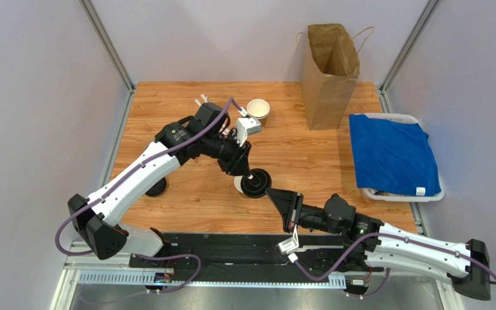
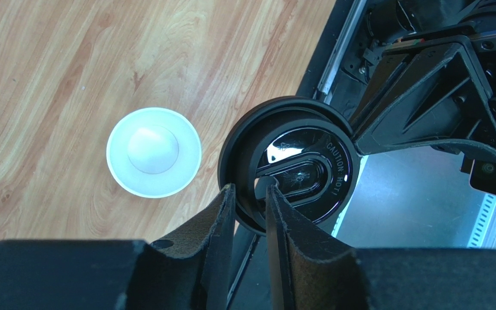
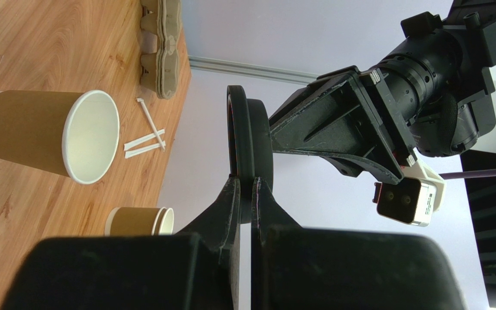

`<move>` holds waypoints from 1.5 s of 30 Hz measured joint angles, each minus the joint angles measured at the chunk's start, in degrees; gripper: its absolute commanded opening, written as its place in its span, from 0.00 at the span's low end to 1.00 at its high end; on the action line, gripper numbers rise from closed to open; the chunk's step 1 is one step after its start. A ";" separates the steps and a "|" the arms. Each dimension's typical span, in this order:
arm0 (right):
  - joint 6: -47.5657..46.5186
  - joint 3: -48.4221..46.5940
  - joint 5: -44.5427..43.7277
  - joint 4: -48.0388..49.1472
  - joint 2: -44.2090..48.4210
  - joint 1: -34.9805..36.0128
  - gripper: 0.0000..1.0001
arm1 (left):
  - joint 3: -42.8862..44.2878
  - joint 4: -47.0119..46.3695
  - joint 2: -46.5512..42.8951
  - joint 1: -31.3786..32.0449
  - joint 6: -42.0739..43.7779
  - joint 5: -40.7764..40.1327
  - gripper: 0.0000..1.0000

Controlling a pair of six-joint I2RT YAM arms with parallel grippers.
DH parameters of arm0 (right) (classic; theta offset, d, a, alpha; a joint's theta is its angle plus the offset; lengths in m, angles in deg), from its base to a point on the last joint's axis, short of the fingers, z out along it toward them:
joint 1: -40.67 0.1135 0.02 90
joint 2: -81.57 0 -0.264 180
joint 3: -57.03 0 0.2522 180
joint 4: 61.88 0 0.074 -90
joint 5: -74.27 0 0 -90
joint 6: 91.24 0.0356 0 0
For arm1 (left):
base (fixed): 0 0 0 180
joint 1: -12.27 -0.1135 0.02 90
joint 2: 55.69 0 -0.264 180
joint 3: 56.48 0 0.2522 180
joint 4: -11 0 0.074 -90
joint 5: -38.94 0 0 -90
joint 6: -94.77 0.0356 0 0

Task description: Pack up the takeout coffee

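A round black plastic lid point(image 1: 257, 184) hangs in the air mid-table, held from one side. My left gripper point(image 1: 249, 173) is closing on its rim; in the left wrist view point(image 2: 250, 190) the lid point(image 2: 296, 161) reads "CAUTION HOT". My right gripper point(image 1: 271, 192) is shut on the opposite rim, where the lid point(image 3: 247, 135) shows edge-on between its fingertips point(image 3: 245, 184). A brown paper cup point(image 1: 239, 185), white inside point(image 2: 153, 152), stands open just left of and below the lid point(image 3: 50, 139). No cup wears a lid.
A second open brown cup point(image 1: 258, 111) stands further back point(image 3: 137, 221). A tall brown paper bag point(image 1: 329, 74) stands open at the back right. A blue cloth point(image 1: 393, 152) lies on a white tray point(image 1: 399, 194). A pulp carrier point(image 3: 160, 45) and white sticks point(image 3: 144, 135) lie left.
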 measured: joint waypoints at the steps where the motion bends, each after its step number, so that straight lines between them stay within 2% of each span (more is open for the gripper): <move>1: 0.00 0.00 -0.02 0.00 -0.13 0.00 0.00 | 0.00 0.00 0.22 0.07 0.00 0.02 0.29; 7: -0.02 0.00 0.02 0.04 -0.46 0.02 0.00 | -0.68 -0.07 0.96 0.17 -0.24 0.02 0.13; 9: -0.04 0.00 0.02 0.13 -0.50 0.04 0.00 | -0.94 -0.09 1.29 0.20 -0.42 0.11 0.03; 12: -0.04 0.00 0.00 0.17 -0.83 0.11 0.00 | -0.94 -0.11 1.97 0.22 -0.79 0.17 0.00; 14: -0.04 0.00 -0.02 0.17 -0.94 0.26 0.11 | -0.94 -0.02 2.40 0.22 -0.87 0.22 0.00; 15: -0.02 0.00 -0.04 0.15 -0.94 0.26 0.26 | -0.96 0.00 2.56 0.22 -0.90 0.22 0.00; 16: 0.07 0.00 -0.07 0.15 -0.96 0.26 0.56 | -0.96 -0.02 2.58 0.22 -0.92 0.20 0.00; 18: 0.39 0.00 -0.44 0.22 -0.92 0.31 0.80 | -0.96 0.09 2.58 0.22 -0.87 0.02 0.00; 19: 0.52 0.00 -0.74 0.22 -0.83 0.31 0.95 | -0.96 0.28 2.58 0.22 -0.85 -0.09 0.00; 20: 0.87 0.00 -1.16 0.04 -0.70 0.31 1.00 | -0.96 0.48 2.58 0.22 -0.83 -0.48 0.00; 25: 4.39 -0.33 -3.89 -5.84 1.57 0.31 1.00 | -0.96 0.87 2.80 -0.28 0.28 -3.98 0.00; 29: 13.09 -3.23 -6.91 -15.47 2.95 0.31 1.00 | -1.40 0.63 3.61 -0.39 1.84 -9.75 0.00; 33: 31.10 -10.60 -11.30 -24.98 0.35 0.31 1.00 | -3.34 -0.28 4.42 -0.44 2.67 -15.08 0.00; 37: 50.38 -17.57 -13.55 -29.51 -4.02 -1.38 1.00 | -5.81 -1.97 5.90 -0.35 2.86 -20.04 0.00; 42: 73.02 -20.24 -11.28 -34.12 -4.83 -10.36 0.99 | -8.28 -4.81 6.58 -0.04 2.84 -24.30 0.00; 45: 86.71 -21.64 -5.55 -36.02 -6.45 -17.75 0.99 | -9.33 -6.95 6.60 0.66 2.82 -25.90 0.00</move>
